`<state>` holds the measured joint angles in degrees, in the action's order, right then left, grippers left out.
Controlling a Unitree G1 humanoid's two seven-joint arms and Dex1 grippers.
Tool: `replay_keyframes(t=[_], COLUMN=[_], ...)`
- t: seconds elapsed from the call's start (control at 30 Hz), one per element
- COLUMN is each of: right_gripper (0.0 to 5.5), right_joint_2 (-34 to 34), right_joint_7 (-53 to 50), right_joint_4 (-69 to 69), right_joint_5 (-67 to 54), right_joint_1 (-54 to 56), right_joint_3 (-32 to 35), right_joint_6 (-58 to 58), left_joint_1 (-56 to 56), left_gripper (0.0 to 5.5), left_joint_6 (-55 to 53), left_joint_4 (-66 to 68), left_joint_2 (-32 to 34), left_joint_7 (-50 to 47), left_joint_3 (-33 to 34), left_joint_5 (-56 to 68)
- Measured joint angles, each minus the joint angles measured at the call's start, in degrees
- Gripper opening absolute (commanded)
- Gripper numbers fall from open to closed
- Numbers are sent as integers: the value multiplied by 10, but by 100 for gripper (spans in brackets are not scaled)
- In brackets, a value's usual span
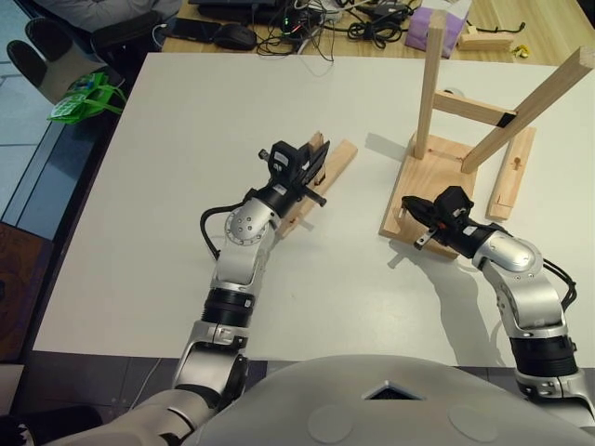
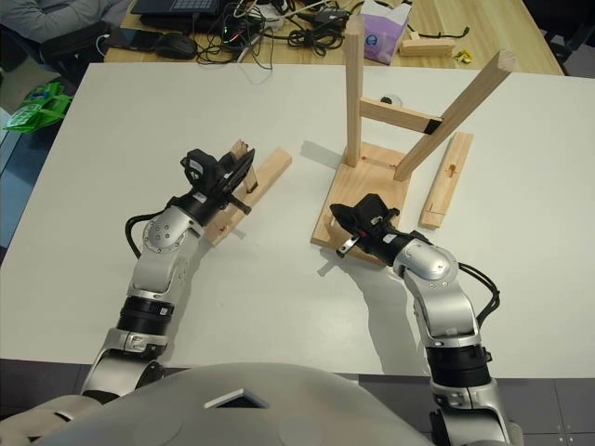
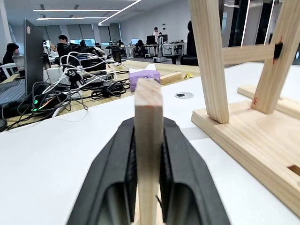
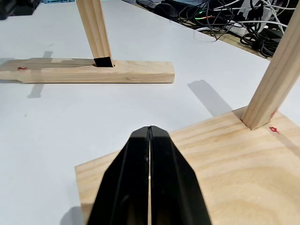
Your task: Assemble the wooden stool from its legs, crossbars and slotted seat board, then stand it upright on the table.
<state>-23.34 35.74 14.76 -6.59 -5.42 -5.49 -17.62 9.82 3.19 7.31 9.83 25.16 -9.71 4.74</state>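
Observation:
The slotted seat board (image 1: 437, 172) lies flat on the white table. From it rise an upright leg (image 1: 429, 74) and a tilted leg (image 1: 530, 107), joined by a crossbar (image 1: 469, 109). My right gripper (image 1: 410, 207) is shut and empty, its tips over the board's near corner (image 4: 211, 164). Left of the board a loose leg (image 1: 341, 158) lies flat, with a short crossbar (image 4: 93, 28) standing in its slot. My left gripper (image 1: 316, 174) is shut on that crossbar (image 3: 148, 140). Another slotted leg (image 1: 514, 167) lies right of the board.
Beyond the table's far edge a desk holds cables (image 1: 307, 23), a mouse (image 1: 234, 35), a purple tissue box (image 1: 437, 28) and spare wood pieces (image 1: 483, 41). A green bag (image 1: 79, 98) sits past the left edge. Bare table lies near me.

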Motion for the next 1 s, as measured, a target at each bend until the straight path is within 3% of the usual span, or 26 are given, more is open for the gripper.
replay_keyframes(t=[0.3, 0.4, 0.5, 0.6, 0.67, 0.8, 1.0], right_gripper=[0, 0, 0, 0, 0, 0, 0], right_joint_2=[14, 42, 102, 179, 226, 257, 239], right_joint_7=[-23, -40, -56, -95, -125, -140, -83], right_joint_4=[-9, 2, -4, -103, -189, -273, -427], right_joint_5=[2, -7, -25, -37, -48, -67, -29], right_joint_1=[17, 66, 193, 350, 452, 572, 503], right_joint_3=[-9, -16, -40, -43, -23, 12, -66], right_joint_6=[17, 2, -59, -116, -128, -119, -125], left_joint_1=[53, 50, 39, 33, 33, 35, 32], left_gripper=[40, 40, 40, 40, 40, 40, 40], left_joint_6=[-204, -217, -216, -202, -198, -197, -182], left_joint_4=[-59, -61, -66, -66, -65, -62, -54], left_joint_2=[8, 0, -9, -15, -19, -26, -34], left_joint_7=[-24, -28, -39, -47, -50, -58, -68], left_joint_3=[-26, -17, -13, -15, -17, -21, -21], left_joint_5=[-30, -19, -17, -18, -19, -23, -29])
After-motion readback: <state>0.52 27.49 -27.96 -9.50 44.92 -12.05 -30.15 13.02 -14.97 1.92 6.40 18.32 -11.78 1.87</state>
